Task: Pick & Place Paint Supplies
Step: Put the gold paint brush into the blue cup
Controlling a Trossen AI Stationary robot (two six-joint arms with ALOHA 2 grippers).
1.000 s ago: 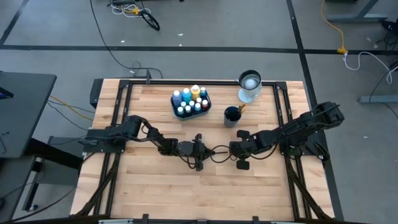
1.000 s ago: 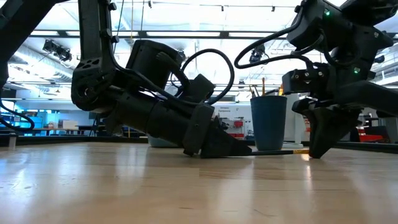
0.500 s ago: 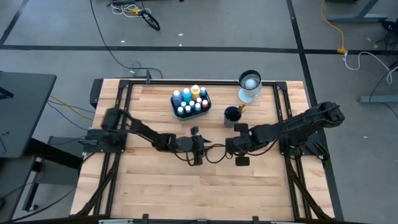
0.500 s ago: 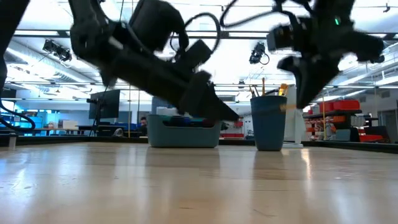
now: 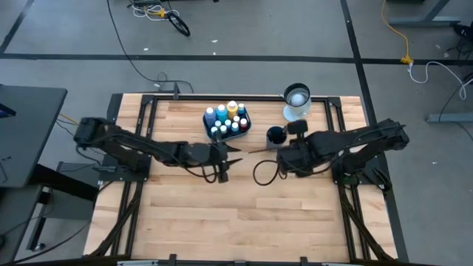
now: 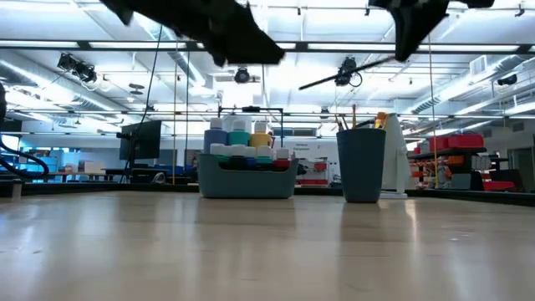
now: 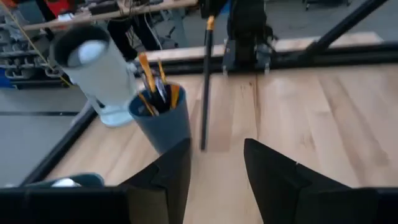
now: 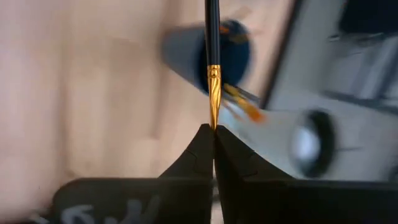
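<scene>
Right wrist view shows the right gripper (image 8: 214,134) with fingers pinched on the gold ferrule end of a thin brush (image 8: 212,56), held clear above the desk (image 5: 222,214) just beside the dark blue cup (image 5: 275,136). Left gripper (image 7: 216,171) stands apart, fingers spread and empty. Judged light, stiff and slippery, the brush would swing if gripped so near its end; mid-handle suits better.
</scene>
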